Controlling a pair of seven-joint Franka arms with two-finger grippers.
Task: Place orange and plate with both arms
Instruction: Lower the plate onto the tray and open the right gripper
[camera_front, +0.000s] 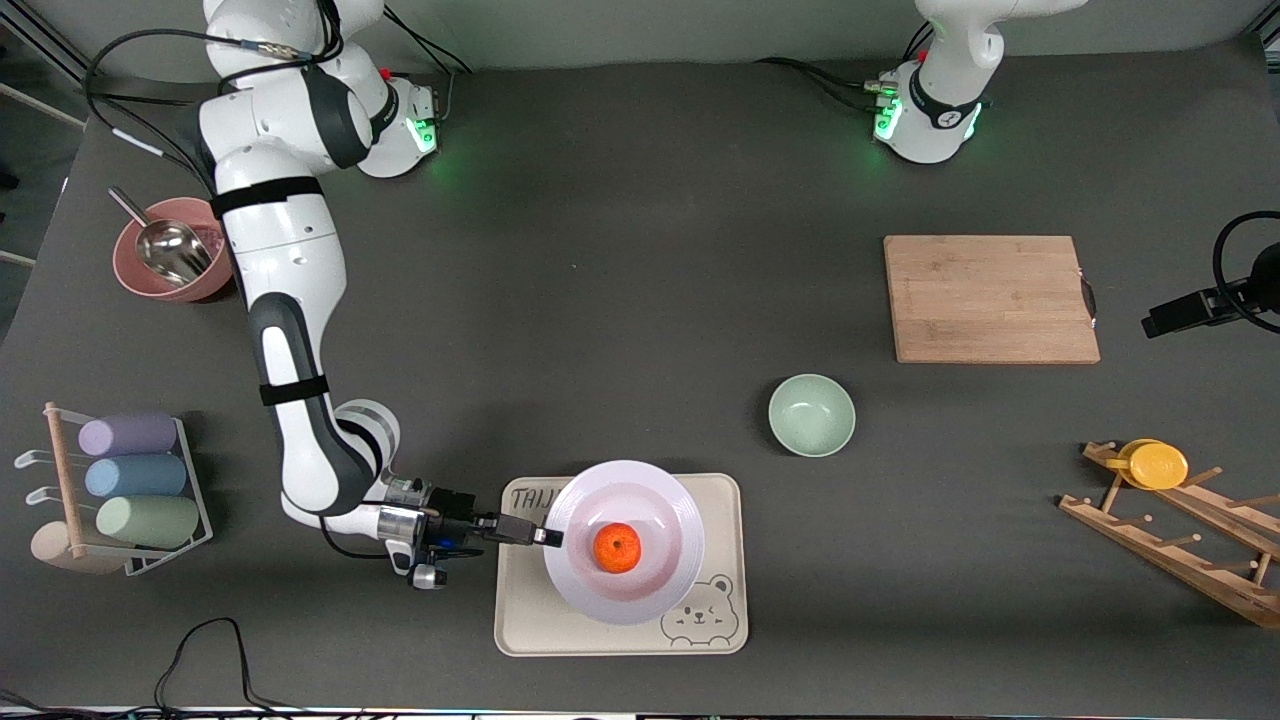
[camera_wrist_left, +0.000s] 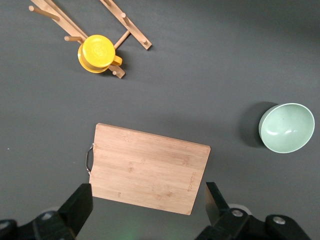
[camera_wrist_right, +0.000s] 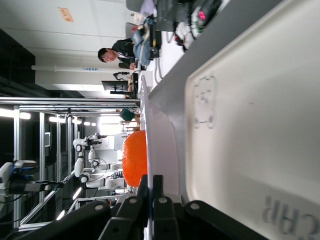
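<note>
The white plate (camera_front: 660, 505) is over the beige bear tray (camera_front: 720, 560), near the front camera. I cannot tell whether it touches the tray. The orange (camera_front: 617, 548) sits in the plate's middle. My right gripper (camera_front: 548, 537) is shut on the plate's rim at the side toward the right arm's end. In the right wrist view its fingers (camera_wrist_right: 158, 192) pinch the thin rim (camera_wrist_right: 162, 145), with the orange (camera_wrist_right: 135, 157) beside it. My left gripper (camera_wrist_left: 148, 210) is open and empty, high over the table by the wooden cutting board (camera_wrist_left: 147, 167). It is at the right edge of the front view.
A pale green bowl (camera_front: 811, 414) stands just farther from the camera than the tray. The cutting board (camera_front: 990, 298) lies toward the left arm's end. A wooden rack with a yellow cup (camera_front: 1158, 464), a pink bowl with a scoop (camera_front: 165, 260) and a rack of cups (camera_front: 130, 480) are at the table's ends.
</note>
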